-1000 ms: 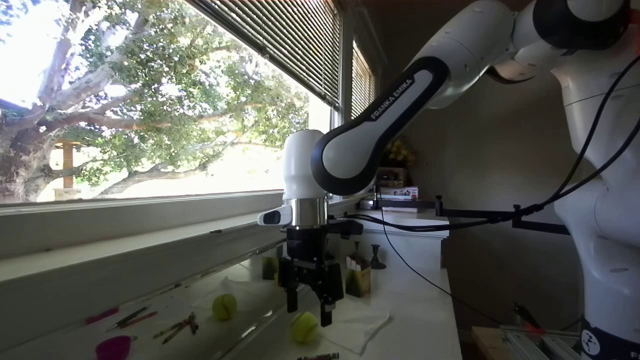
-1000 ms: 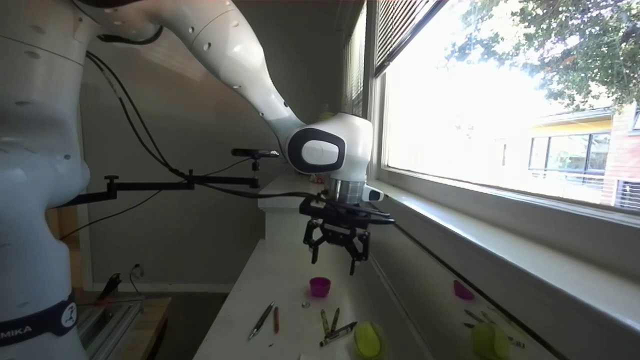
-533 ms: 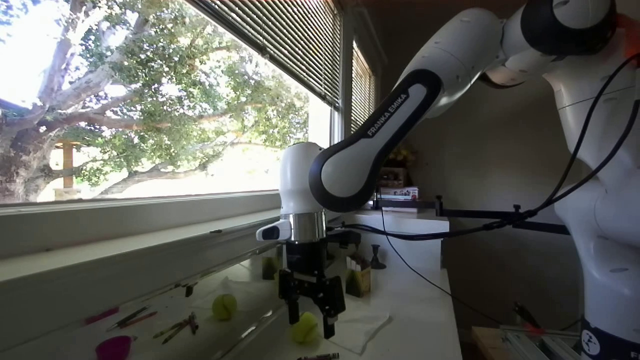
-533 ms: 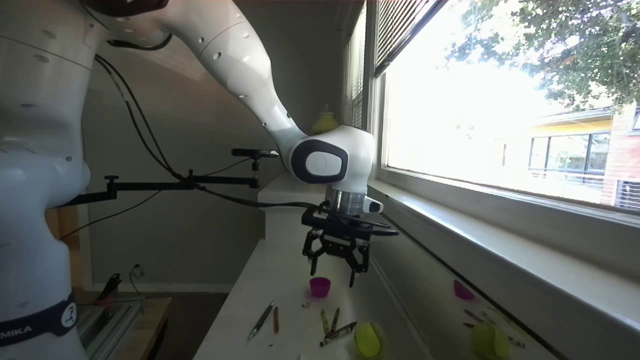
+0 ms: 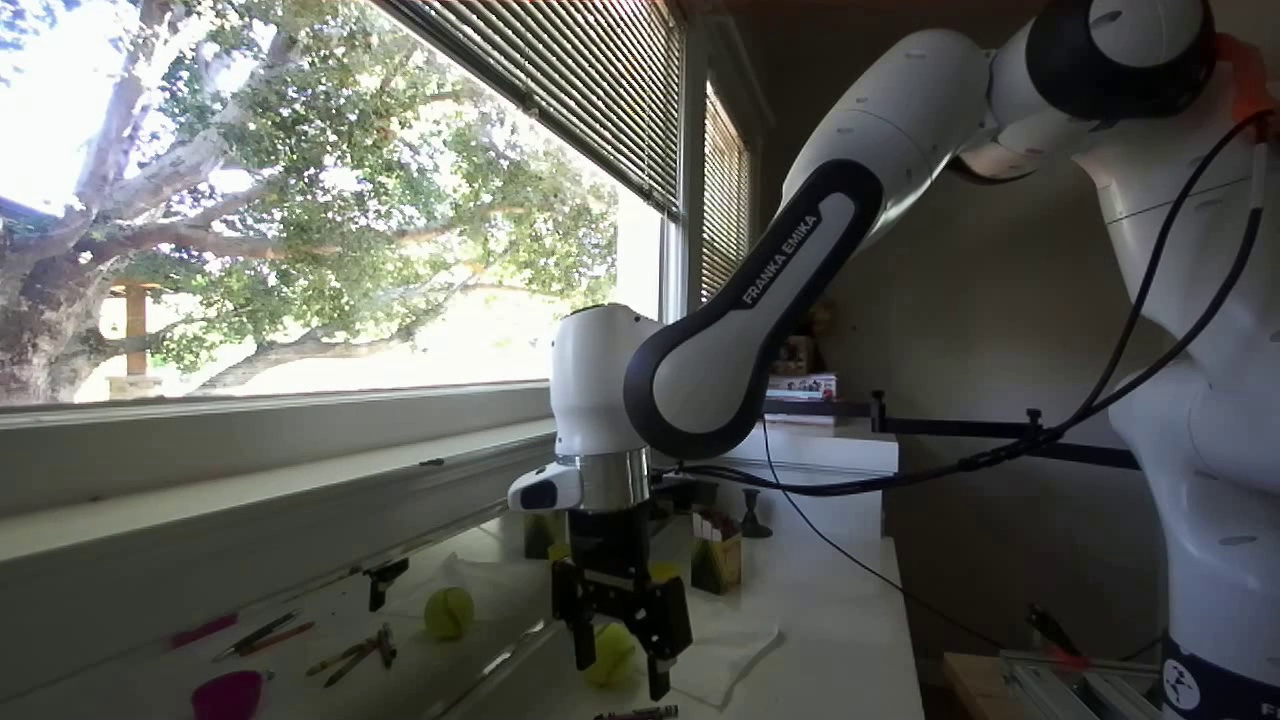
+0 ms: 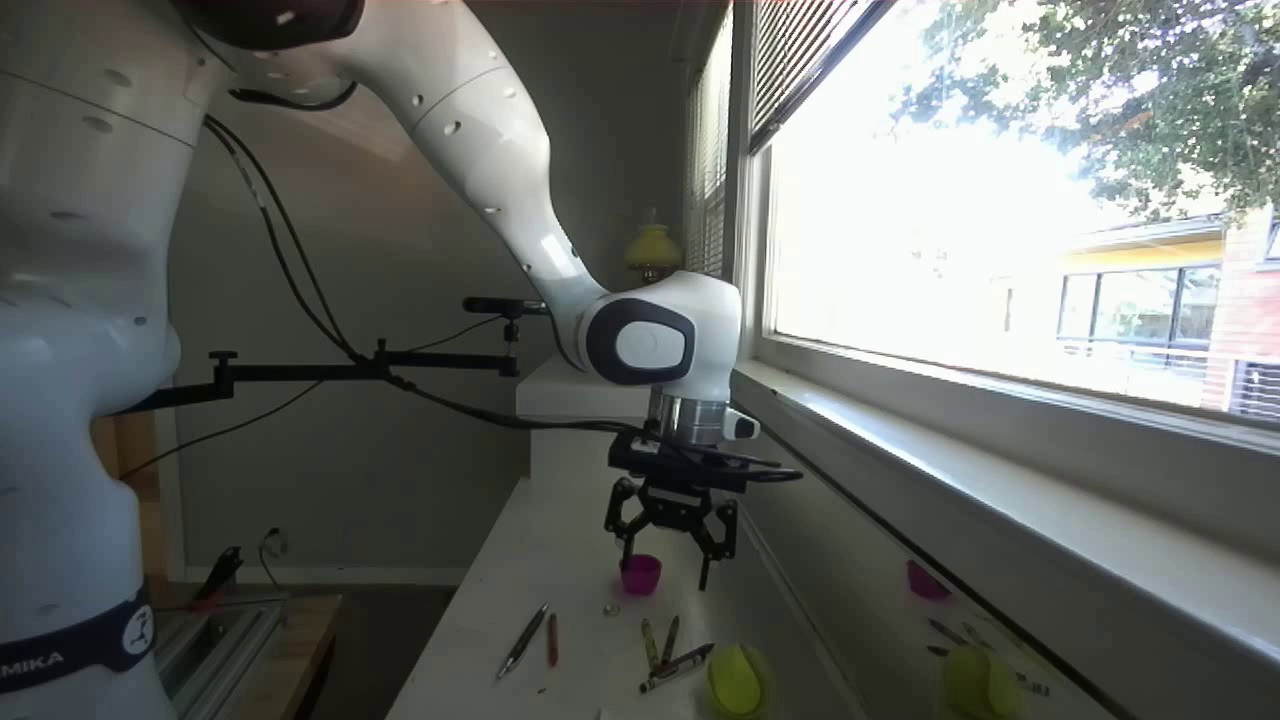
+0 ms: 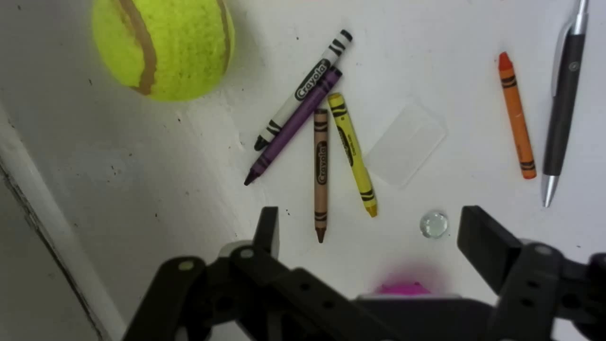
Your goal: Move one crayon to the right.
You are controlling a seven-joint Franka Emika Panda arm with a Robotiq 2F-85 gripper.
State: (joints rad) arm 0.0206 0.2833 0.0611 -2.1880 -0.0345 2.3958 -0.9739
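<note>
— Which step are you on?

— The approach, I'd say. My gripper (image 7: 370, 225) sits low in the wrist view, jaws wide apart, holding nothing.

— And the crayons?

— Nearest is the brown crayon (image 7: 321, 175), at the centre of the frame, with the yellow crayon (image 7: 354, 154) just beside it. Past them the purple crayon (image 7: 293, 127) lies alongside the white-wrapped crayon (image 7: 303, 91), and the orange crayon (image 7: 517, 116) is well apart at upper right. Which one is wanted I can't tell.

— So the next move?

— I'd line up over one, lower with a jaw on each side, then close. Brown and yellow crowd together at their upper ends, so I could catch both.

— What differs from a second ago?

— I'm lower in both exterior views; the crayons haven't shifted. Far back, the yellow lamp (image 6: 652, 247) shows, where I mostly hid it.
</note>
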